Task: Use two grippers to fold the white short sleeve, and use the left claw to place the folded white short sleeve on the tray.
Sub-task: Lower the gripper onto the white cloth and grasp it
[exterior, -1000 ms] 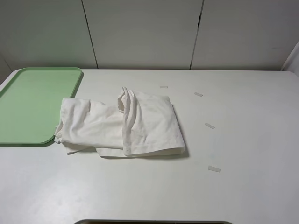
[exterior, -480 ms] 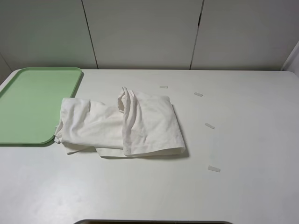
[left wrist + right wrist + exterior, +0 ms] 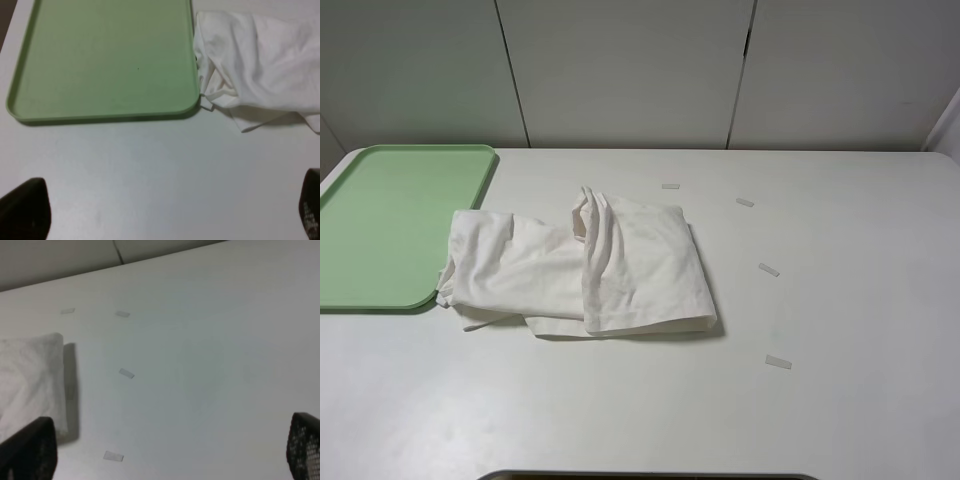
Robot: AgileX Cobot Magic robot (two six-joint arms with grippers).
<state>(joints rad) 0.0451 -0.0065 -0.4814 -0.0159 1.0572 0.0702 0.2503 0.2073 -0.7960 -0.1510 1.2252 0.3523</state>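
The left claw [image 3: 165, 210] hangs released over the table [image 3: 150, 165], nearer than the tray [image 3: 380, 230], against whose right rim the crumpled white short sleeve [image 3: 585, 270] lies. Right of it, four tape strips [image 3: 769, 270] dot the table, where the right gripper [image 3: 165, 450] also gapes, holding nothing.

This is looking like a robotics test lab, not a home: a bare white table [image 3: 850, 420] is standing against plain pale wall panels [image 3: 620, 70], small tape strips [image 3: 768, 269] are sticking to its top, and a pale green tray [image 3: 380, 220] is lying at one far corner.
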